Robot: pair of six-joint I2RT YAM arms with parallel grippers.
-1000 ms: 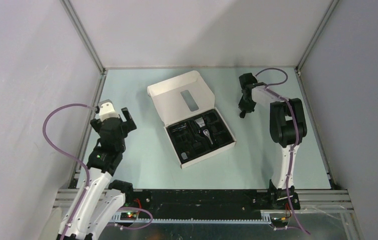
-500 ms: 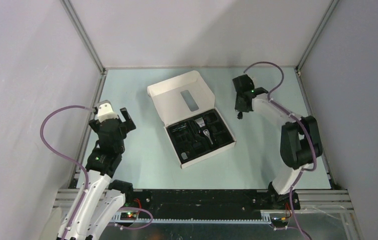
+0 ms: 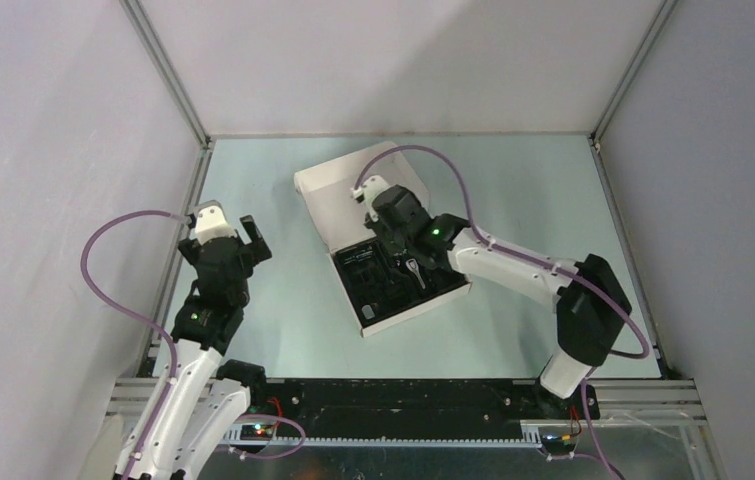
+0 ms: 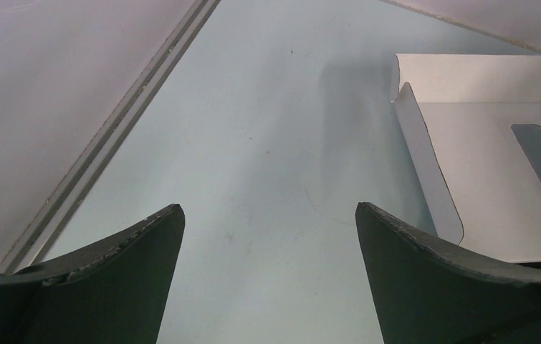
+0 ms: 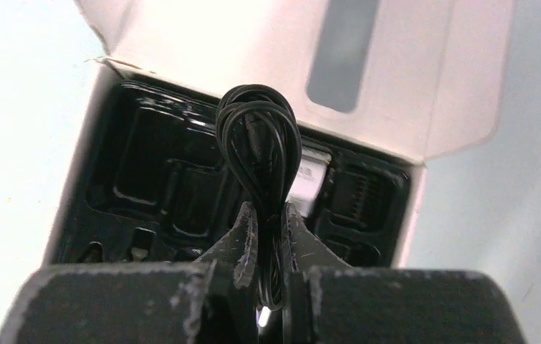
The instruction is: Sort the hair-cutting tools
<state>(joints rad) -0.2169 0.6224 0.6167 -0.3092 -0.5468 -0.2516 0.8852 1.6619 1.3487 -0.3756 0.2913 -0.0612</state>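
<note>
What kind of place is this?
Probably a robot lab test cell: plain grey walls on silver metal frame rails, and two black-and-white robot arms bolted at the edge of a pale green table.

The box (image 3: 393, 318) lies open at the middle of the table (image 3: 283, 200). Its lid (image 3: 333, 185) is folded back flat behind and to the left of the tray (image 3: 365, 280), and the clipper (image 3: 411, 268) lies in a middle compartment of that tray. The right gripper (image 5: 267, 222) hangs above the rear part of the tray, with a coiled cable (image 5: 256, 143) clamped between its fingers over the compartments. The left gripper (image 4: 267, 215) is over bare table near the left edge, well apart from the box, with the lid ahead and to its right.
</note>
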